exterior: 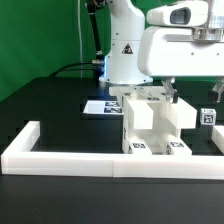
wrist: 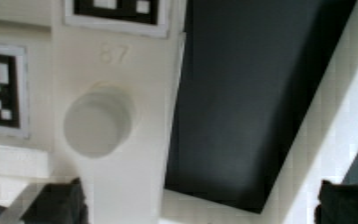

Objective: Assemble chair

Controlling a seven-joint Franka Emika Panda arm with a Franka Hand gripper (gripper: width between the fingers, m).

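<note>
The partly built white chair point(exterior: 152, 125) stands in the middle of the black table, with marker tags on its faces. My gripper point(exterior: 169, 94) hangs just above its back right part. In the wrist view my gripper point(wrist: 202, 206) is open, with the dark fingertips point(wrist: 44, 205) far apart at either side. A white chair piece point(wrist: 119, 120) with a raised round peg and marker tags runs between them, close to one finger. I cannot tell if a finger touches it. Black table shows through the gap beside it.
A white L-shaped fence point(exterior: 70, 160) runs along the front and the exterior view's left. The marker board point(exterior: 101, 105) lies behind the chair near the arm's base. A small tagged white part point(exterior: 208, 117) sits at the exterior view's right.
</note>
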